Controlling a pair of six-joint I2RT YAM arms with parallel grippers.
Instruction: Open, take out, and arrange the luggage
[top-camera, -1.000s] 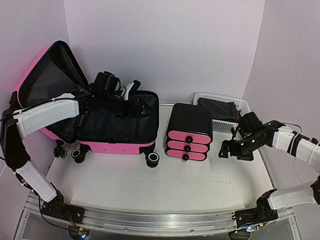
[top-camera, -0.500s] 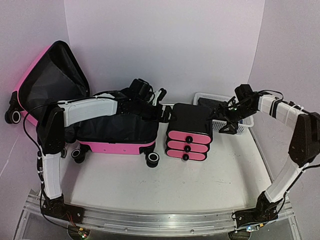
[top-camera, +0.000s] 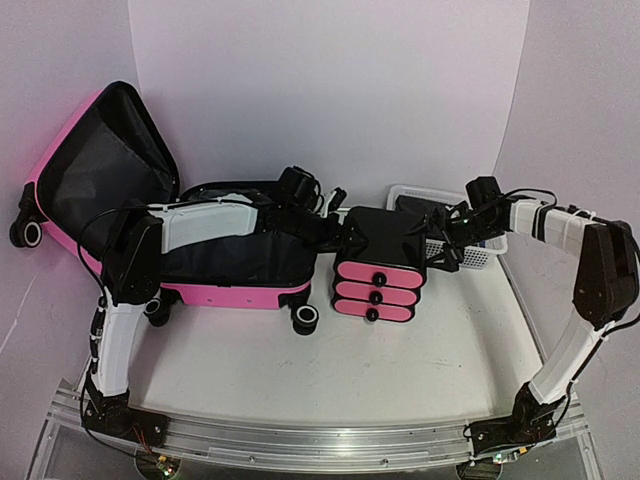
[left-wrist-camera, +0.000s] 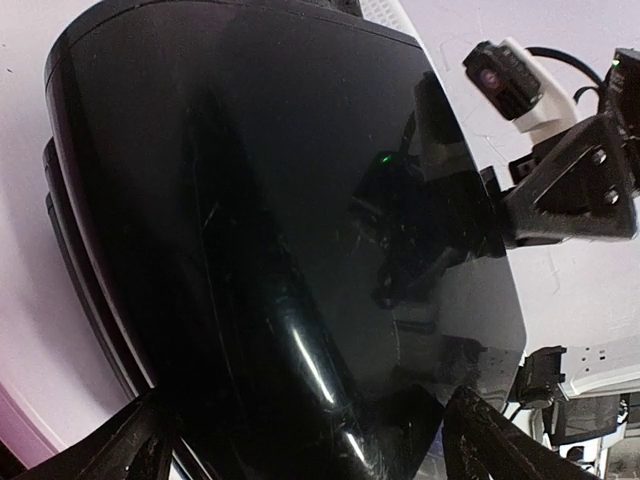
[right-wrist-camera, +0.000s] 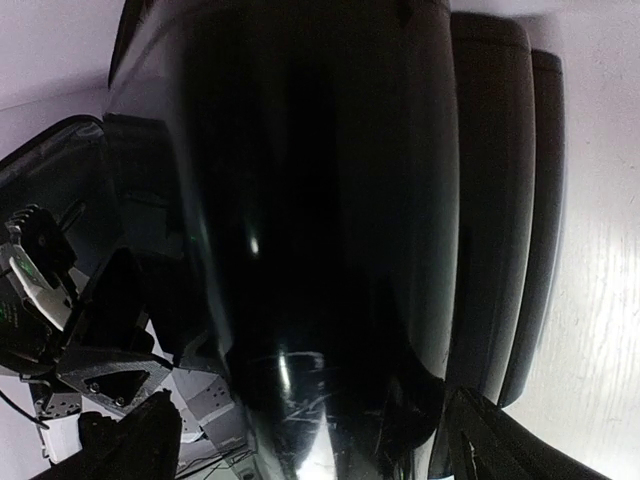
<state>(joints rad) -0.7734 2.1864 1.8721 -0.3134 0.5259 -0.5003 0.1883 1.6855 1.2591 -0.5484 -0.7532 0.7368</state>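
Three pink drawers (top-camera: 375, 291) front the small black cabinet (top-camera: 380, 240), all shut, contents unseen. Both grippers flank its top, the left gripper (top-camera: 343, 230) at its left edge and the right gripper (top-camera: 441, 257) at its right, each with fingers spread apart (whether they touch it I cannot tell). Just left, the luggage (top-camera: 230, 293) lies open on the table (top-camera: 300, 370) with its lid (top-camera: 95, 165) propped up; only black lining shows inside. Its hard shell looks stiff, smooth and probably slippery, and the wheels (top-camera: 305, 318) could let it roll, so its open edge seems the best hold. Farthest back, the white basket (top-camera: 400, 192) holds something dark.
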